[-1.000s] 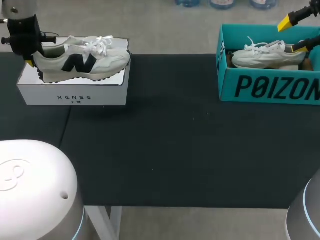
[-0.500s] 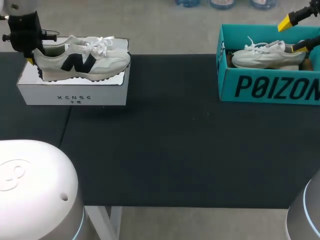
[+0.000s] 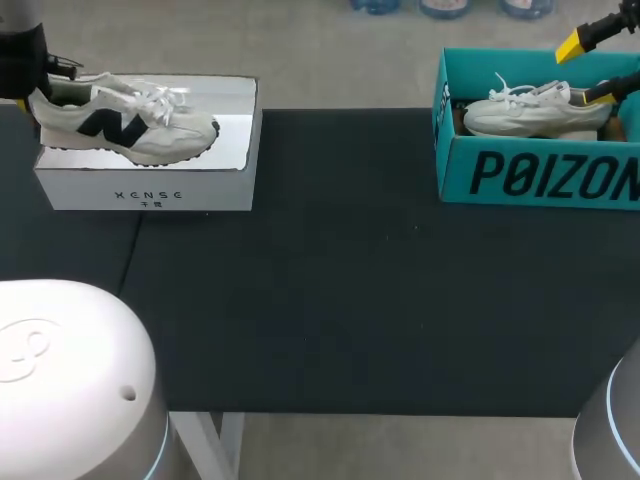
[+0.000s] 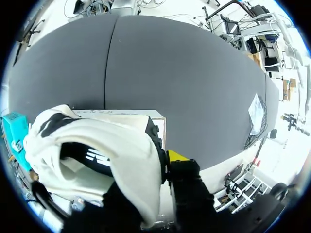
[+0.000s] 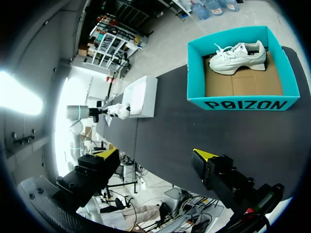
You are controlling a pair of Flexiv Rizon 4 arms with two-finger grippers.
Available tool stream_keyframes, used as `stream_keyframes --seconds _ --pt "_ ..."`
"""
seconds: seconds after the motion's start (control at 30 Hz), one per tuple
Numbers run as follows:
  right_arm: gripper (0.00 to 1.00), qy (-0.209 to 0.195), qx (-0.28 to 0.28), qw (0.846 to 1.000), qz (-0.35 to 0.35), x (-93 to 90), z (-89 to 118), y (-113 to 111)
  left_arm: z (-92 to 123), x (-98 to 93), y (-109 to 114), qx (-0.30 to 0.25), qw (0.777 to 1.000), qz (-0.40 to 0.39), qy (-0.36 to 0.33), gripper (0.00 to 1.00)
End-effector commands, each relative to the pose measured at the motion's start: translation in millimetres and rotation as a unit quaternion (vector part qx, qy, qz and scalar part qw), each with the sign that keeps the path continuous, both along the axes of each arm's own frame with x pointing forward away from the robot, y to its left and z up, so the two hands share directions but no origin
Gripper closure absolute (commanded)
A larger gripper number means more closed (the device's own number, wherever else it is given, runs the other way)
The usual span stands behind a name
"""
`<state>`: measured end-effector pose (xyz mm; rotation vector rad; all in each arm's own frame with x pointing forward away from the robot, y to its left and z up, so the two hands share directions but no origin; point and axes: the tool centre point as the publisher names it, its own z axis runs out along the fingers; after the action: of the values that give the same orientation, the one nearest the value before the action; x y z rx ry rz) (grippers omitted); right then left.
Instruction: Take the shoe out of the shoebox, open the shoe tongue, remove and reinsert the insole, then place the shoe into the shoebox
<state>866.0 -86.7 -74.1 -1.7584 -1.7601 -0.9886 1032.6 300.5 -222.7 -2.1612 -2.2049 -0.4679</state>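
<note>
One dark-marked shoe point(image 3: 125, 125): we see it at the table's far left, over the top of the white shoebox point(image 3: 150, 190), toe pointing toward the table's middle, heel at the box's outer end; whether its sole touches the box we cannot tell
Left gripper point(image 3: 35, 92): ours, pinching the shoe's heel wall; in the left wrist view one yellow-tipped finger point(image 4: 177, 156) lies against the outside of the heel and the other goes down inside the shoe point(image 4: 97, 155)
White shoebox, left wrist view: its top edge point(image 4: 146, 114) shows beneath and ahead of the shoe
Plain white shoe point(image 3: 535, 110): lying on its sole inside the teal shoebox point(image 3: 540, 175), laces up, near the box's far wall
Teal shoebox: open-topped, at the table's far right, well apart from the white one
Right gripper point(image 3: 590, 68): ours, above the teal shoebox with its fingers spread wide and nothing between them; in its own view the box point(image 5: 243, 103) and the shoe point(image 5: 238, 56) lie well ahead of the gripper point(image 5: 156, 154)
Table point(image 3: 340, 300): covered in dark cloth
</note>
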Motion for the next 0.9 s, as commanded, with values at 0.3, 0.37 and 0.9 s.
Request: stream_keyframes --seconds 0.3,0.37,0.9 --pt "0.0 0.0 -0.001 1.0 0.0 0.4 -0.2 0.3 -34.0 48.3 6.4 -0.03 1.0 0.008 0.003 1.0" --pt "0.0 0.0 -0.001 1.0 0.0 0.4 -0.2 0.3 -37.6 54.8 6.9 -0.032 0.999 0.006 0.003 1.0" --pt "0.0 0.0 -0.001 1.0 0.0 0.4 -0.2 0.3 -81.4 73.8 0.4 -0.049 0.999 -0.007 0.023 1.0"
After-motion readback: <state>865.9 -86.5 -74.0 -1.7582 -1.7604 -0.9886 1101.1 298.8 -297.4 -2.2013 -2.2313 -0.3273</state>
